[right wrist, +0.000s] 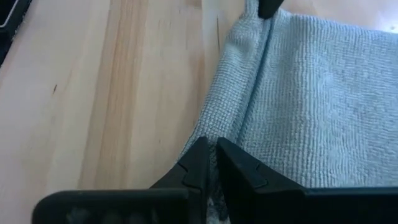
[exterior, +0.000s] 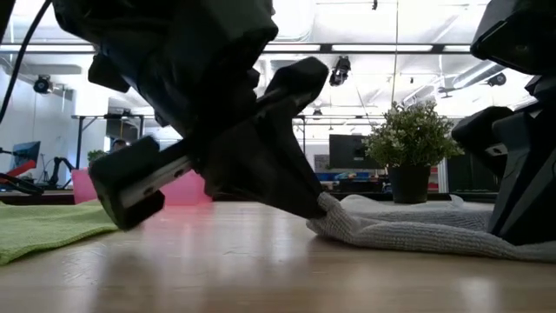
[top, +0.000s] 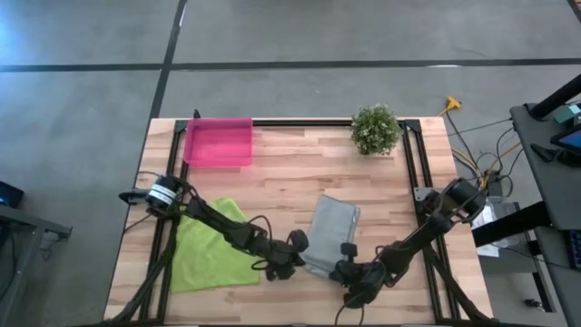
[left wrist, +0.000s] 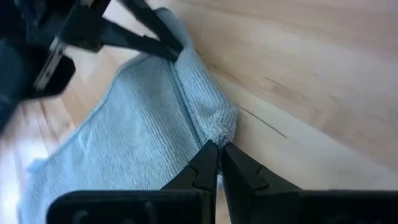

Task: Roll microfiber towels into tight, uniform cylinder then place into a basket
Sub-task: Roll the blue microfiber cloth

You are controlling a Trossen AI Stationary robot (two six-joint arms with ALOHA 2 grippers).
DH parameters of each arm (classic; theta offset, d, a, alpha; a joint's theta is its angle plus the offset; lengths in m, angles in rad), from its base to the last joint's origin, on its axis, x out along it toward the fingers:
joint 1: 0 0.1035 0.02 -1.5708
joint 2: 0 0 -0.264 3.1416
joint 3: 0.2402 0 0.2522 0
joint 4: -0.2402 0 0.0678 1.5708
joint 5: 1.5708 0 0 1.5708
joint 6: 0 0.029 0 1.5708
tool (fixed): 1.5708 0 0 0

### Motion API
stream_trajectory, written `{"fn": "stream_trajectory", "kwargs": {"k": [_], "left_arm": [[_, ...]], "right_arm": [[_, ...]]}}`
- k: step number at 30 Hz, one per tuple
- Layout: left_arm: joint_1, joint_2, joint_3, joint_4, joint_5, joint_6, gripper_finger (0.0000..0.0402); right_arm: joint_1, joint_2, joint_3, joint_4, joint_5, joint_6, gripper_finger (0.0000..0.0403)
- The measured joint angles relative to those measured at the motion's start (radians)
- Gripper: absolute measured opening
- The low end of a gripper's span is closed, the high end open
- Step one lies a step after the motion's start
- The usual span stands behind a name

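Note:
The grey towel (top: 332, 232) lies as a narrow folded strip on the table, right of the middle. Its near edge is turned over into a low ridge (left wrist: 189, 87). My left gripper (top: 305, 254) is shut at the ridge's left end and my right gripper (top: 348, 266) is shut at its right end. The lime green towel (top: 207, 247) lies flat at the near left, under my left arm. The pink tray (top: 218, 142) stands at the far left. My left gripper pinches the left end of the grey towel's turned-over near edge (left wrist: 219, 127) between its two fingertips, low over the table, slanting from the left. The towel rests on the table. My right gripper pinches the right end of the same turned-over edge (right wrist: 214, 127) between its fingertips, slanting from the near right. How many layers it holds cannot be told. The towel lies on the table, slack.
A small potted plant (top: 375, 128) stands at the far right of the table. Bare wood lies between the tray, the plant and the grey towel. Black rails run along the table's far and side edges.

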Motion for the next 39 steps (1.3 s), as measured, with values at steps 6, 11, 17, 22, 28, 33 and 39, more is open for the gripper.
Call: {"fn": "stream_trajectory", "kwargs": {"k": [6,11,17,22,28,33,39], "left_arm": [[-0.001,-0.020,0.010,-0.032,-0.003,-0.197,0.0001],[0.003,-0.043,0.017,-0.032,-0.002,-0.377,0.0000],[0.006,-0.058,0.036,-0.037,0.011,-0.624,0.0000],[0.006,-0.059,0.063,-0.036,0.013,-0.796,0.0000],[0.006,-0.059,0.066,-0.036,0.014,-0.994,0.0000],[0.006,-0.059,0.064,-0.037,0.013,-1.093,0.0000],[0.006,-0.058,0.047,-0.039,0.012,-1.226,0.0000]], "right_arm": [[0.001,-0.075,0.000,-0.034,0.046,-0.036,0.0056],[0.000,-0.141,0.001,-0.085,0.083,-0.047,0.0084],[0.003,-0.203,0.001,-0.093,0.086,-0.048,0.0112],[0.007,-0.226,0.002,-0.087,0.088,-0.053,0.0126],[0.008,-0.226,0.002,-0.081,0.085,-0.055,0.0147],[0.006,-0.226,-0.005,-0.077,0.096,-0.053,0.0164],[0.007,-0.211,-0.026,-0.075,0.109,-0.024,0.0170]]}}
